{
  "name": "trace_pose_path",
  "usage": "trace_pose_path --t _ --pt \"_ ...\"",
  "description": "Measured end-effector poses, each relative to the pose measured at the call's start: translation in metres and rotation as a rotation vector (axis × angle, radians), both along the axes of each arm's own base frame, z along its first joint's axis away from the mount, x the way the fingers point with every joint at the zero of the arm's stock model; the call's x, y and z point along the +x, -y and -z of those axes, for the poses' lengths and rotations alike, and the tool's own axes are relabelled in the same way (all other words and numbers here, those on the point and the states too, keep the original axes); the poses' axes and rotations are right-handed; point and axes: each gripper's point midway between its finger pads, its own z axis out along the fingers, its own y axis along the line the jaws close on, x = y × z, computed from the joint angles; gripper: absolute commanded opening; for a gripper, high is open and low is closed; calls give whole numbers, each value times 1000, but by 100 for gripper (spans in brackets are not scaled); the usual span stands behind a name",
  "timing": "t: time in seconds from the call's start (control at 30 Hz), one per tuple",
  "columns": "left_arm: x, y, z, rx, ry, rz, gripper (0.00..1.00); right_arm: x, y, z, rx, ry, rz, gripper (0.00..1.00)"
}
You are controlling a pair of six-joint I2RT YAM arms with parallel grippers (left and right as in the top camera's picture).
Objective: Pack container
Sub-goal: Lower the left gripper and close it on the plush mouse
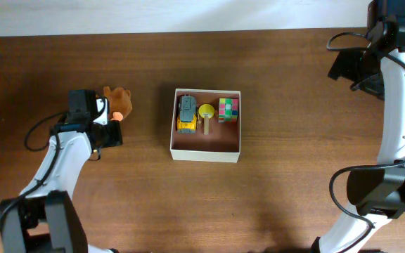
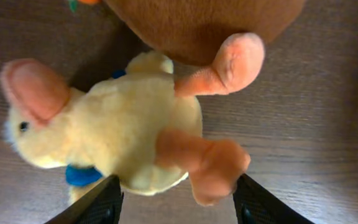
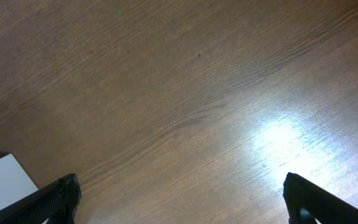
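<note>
While left gripper [image 2: 176, 196] straddles yellow duck plush [image 2: 110, 134], fingers [image 2: 104, 202] flank its lower body; gripping or not, cannot tell. Brown plush [image 2: 197, 25] lies against duck. Right gripper [image 3: 179, 190] spread wide over wood table [image 3: 185, 93]. Container [image 1: 206, 144] mid-table, apart from both grippers, holds 3 toys along far wall: yellow truck [image 1: 185, 114], yellow round-headed piece [image 1: 207, 111], colour cube [image 1: 228, 109].
</note>
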Motion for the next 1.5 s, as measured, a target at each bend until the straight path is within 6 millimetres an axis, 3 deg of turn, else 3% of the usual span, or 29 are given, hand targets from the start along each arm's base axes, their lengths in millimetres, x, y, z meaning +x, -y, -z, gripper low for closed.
trace_pose_path --t 0.27,0.4,0.53,0.63,0.77,0.97,1.1,1.4,1.43,1.5 --pt "5 -1 8 2 -1 -1 59 0 0 0 0 0 0 99" --pt "7 0 8 4 5 3 73 0 0 0 0 0 0 99" --pt "12 3 5 7 28 15 70 0 0 0 0 0 0 99" --pt "17 6 3 9 45 23 59 0 0 0 0 0 0 99" --pt "18 6 2 18 50 27 36 0 0 0 0 0 1 99" --pt "18 3 3 31 47 21 33 0 0 0 0 0 0 99" --pt "18 3 6 35 40 24 2 0 0 0 0 0 0 99" --pt "15 3 13 31 16 21 2 0 0 0 0 0 0 99" --pt "15 3 13 31 12 21 8 0 0 0 0 0 0 99" --pt "11 4 13 32 -5 28 34 0 0 0 0 0 0 99"
